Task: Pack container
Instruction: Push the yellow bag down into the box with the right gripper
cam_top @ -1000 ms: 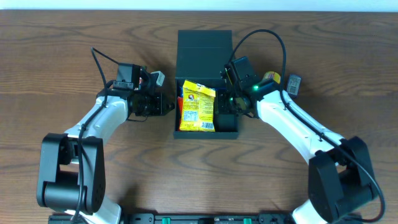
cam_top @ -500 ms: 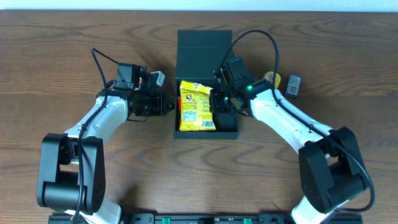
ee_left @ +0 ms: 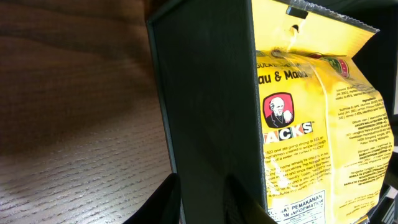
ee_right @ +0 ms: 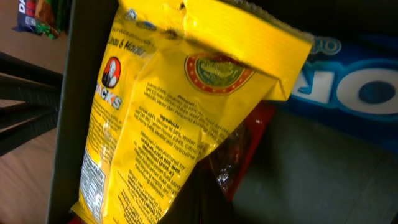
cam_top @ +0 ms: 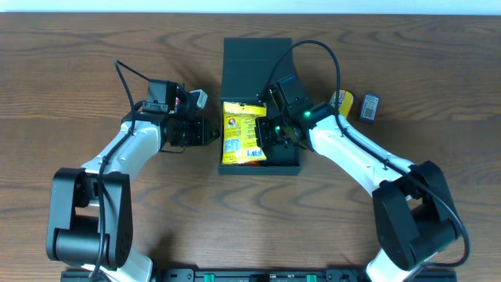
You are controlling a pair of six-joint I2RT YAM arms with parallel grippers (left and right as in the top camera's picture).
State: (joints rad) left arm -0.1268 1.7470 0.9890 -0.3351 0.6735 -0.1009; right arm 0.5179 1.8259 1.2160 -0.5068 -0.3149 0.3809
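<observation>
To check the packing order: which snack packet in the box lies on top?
The yellow packet; the right wrist view shows the blue packet and the red packet partly hidden under it.

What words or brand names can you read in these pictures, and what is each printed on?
"ACKS": logo on the yellow packet, first letter hidden by the container wall.
"au & Madu": same packet, above the logo, start hidden.
"PEMAKANAN" and "INFORMATION": its bottom panel.
"OR": white letters on the blue packet, rest cut off.
Fine print on the yellow packet: too small to read.
</observation>
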